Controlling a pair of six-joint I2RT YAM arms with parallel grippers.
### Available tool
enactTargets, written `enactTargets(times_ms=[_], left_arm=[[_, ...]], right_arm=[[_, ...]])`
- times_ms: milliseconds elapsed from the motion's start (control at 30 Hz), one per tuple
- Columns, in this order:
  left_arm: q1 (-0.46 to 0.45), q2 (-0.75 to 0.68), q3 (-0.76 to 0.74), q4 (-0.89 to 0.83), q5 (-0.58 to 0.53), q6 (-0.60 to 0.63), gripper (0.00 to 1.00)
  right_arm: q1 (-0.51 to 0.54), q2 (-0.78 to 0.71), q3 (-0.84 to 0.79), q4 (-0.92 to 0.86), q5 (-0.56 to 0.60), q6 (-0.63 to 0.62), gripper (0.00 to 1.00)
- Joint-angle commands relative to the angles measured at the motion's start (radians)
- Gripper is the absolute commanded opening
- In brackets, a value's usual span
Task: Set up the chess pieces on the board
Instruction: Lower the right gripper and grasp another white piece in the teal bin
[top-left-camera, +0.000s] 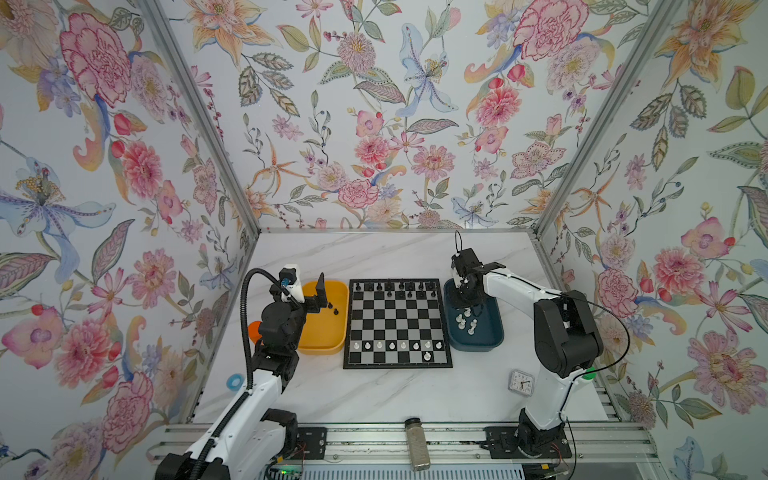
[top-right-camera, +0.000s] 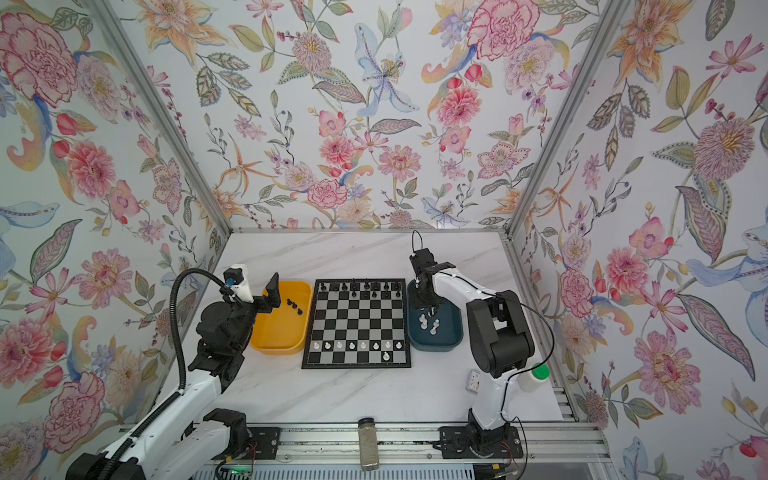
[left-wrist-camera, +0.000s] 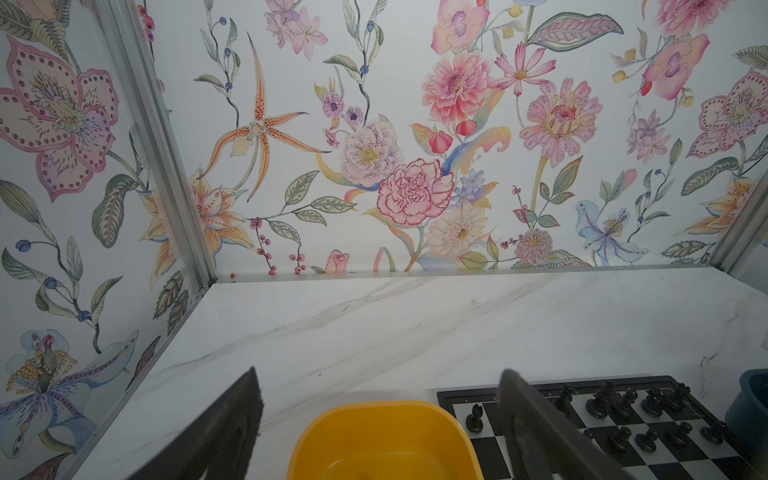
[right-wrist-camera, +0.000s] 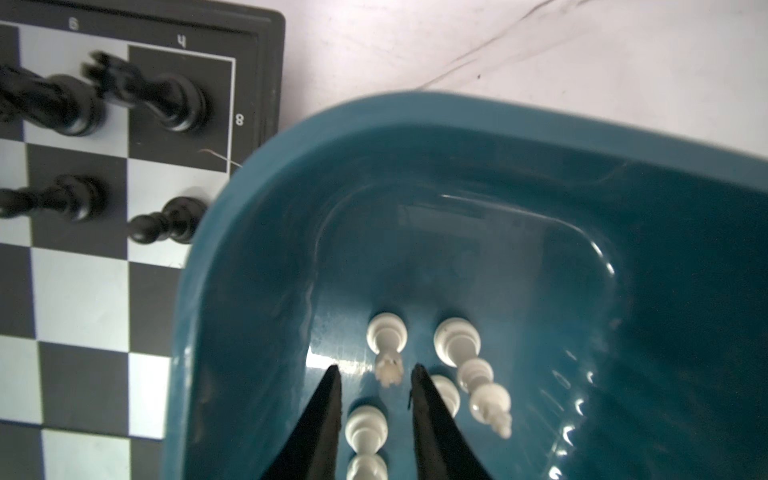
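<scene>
tgt: white piece (right-wrist-camera: 365, 428) in blue tray (top-left-camera: 478, 348), right of board (top-left-camera: 397, 328), mid-right of top view | pose: upright or lying, can't tell; long axis runs along fingers in wrist view | rel: between R gripper (right-wrist-camera: 376, 374) fingers, gaps both sides | R jaws part-open, empty | L gripper (left-wrist-camera: 381, 370) wide open, empty, over yellow tray (top-left-camera: 322, 351) | R arm nearer

White-shelled arms (top-left-camera: 515, 286), bulky black joints (top-left-camera: 567, 332), ribbed black hose (top-left-camera: 247, 332), tapered black claw (right-wrist-camera: 376, 368).
</scene>
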Motion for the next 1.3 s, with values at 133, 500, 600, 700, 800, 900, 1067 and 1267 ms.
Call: enactTargets(times_ms=[133, 500, 600, 700, 800, 900, 1067, 1267], left_arm=[[-0.011, 0.002, 0.005, -0.005, -0.015, 0.020, 0.90], [-0.011, 0.003, 0.004, -0.006, -0.016, 0.022, 0.90], [-0.009, 0.002, 0.005, -0.005, -0.016, 0.022, 0.90], [-0.010, 0.001, 0.005, -0.007, -0.017, 0.022, 0.90], [-0.010, 0.000, 0.005, -0.007, -0.017, 0.022, 0.90], [-0.010, 0.001, 0.005, -0.007, -0.018, 0.023, 0.90], [-0.012, 0.000, 0.004, -0.007, -0.018, 0.023, 0.90], [-0.011, -0.002, 0.003, -0.007, -0.018, 0.023, 0.90]], right_arm=[[-0.009, 0.025, -0.001, 0.003, -0.005, -0.007, 0.30], [-0.010, 0.034, -0.001, 0.009, -0.013, -0.006, 0.28], [-0.010, 0.037, 0.000, 0.010, -0.018, -0.006, 0.28], [-0.009, 0.042, 0.000, 0.010, -0.021, -0.006, 0.27], [-0.009, 0.043, 0.000, 0.009, -0.021, -0.006, 0.26], [-0.010, 0.042, 0.002, 0.010, -0.020, -0.006, 0.24], [-0.010, 0.042, 0.001, 0.009, -0.019, -0.006, 0.22], [-0.010, 0.043, 0.002, 0.010, -0.018, -0.006, 0.14]])
